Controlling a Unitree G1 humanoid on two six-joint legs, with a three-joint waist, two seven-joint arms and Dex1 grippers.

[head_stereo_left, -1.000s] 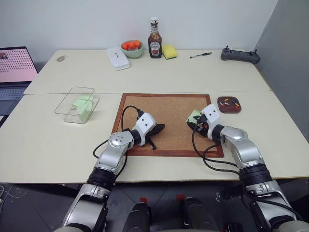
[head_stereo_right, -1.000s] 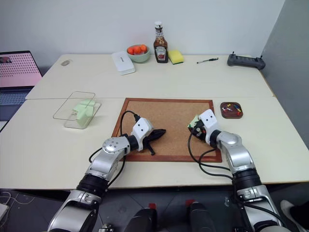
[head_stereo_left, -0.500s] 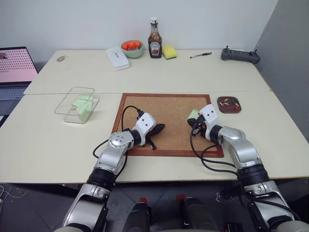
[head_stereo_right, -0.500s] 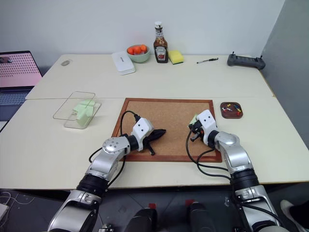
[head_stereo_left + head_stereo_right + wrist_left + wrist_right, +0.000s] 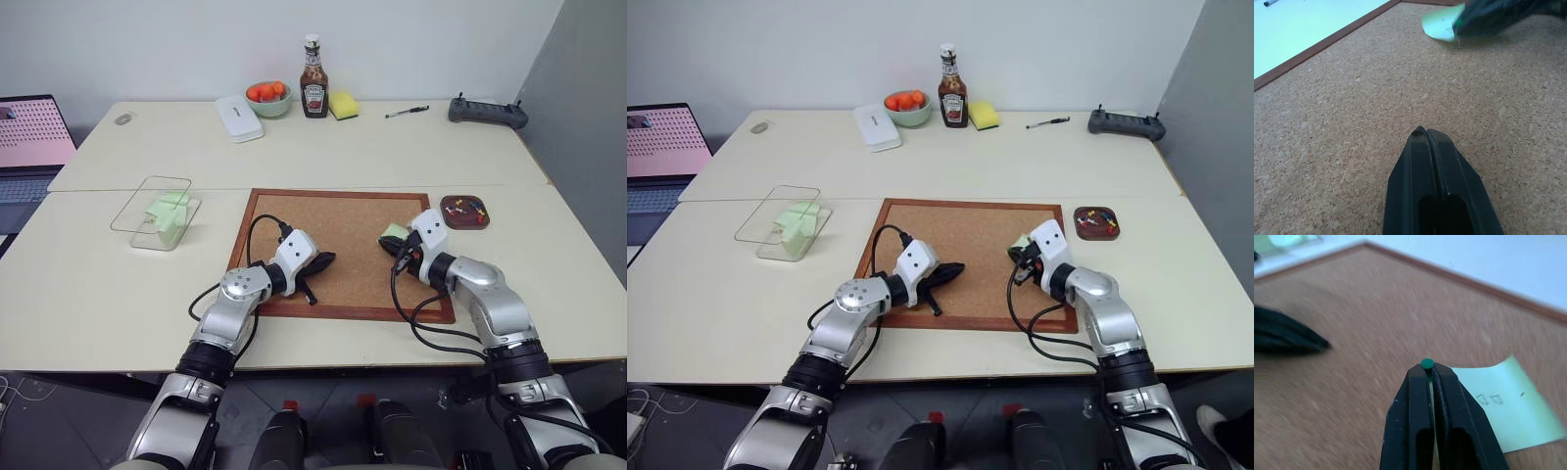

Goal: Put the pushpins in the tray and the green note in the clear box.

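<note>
We clamp our right gripper (image 5: 1429, 374) on a green pushpin (image 5: 1426, 364) above the green note (image 5: 1503, 406) on the corkboard (image 5: 338, 235), bound for the tray (image 5: 464, 211); our left gripper (image 5: 1427, 137) rests shut.

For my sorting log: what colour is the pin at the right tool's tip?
Green: the pin between the shut tool tips shows best in the right wrist view.

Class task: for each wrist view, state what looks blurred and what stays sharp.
Left wrist view: the right gripper over the green note is smeared, the corkboard grain crisp. Right wrist view: corkboard streaked and soft, green pushpin at the shut fingertips fairly sharp.
</note>
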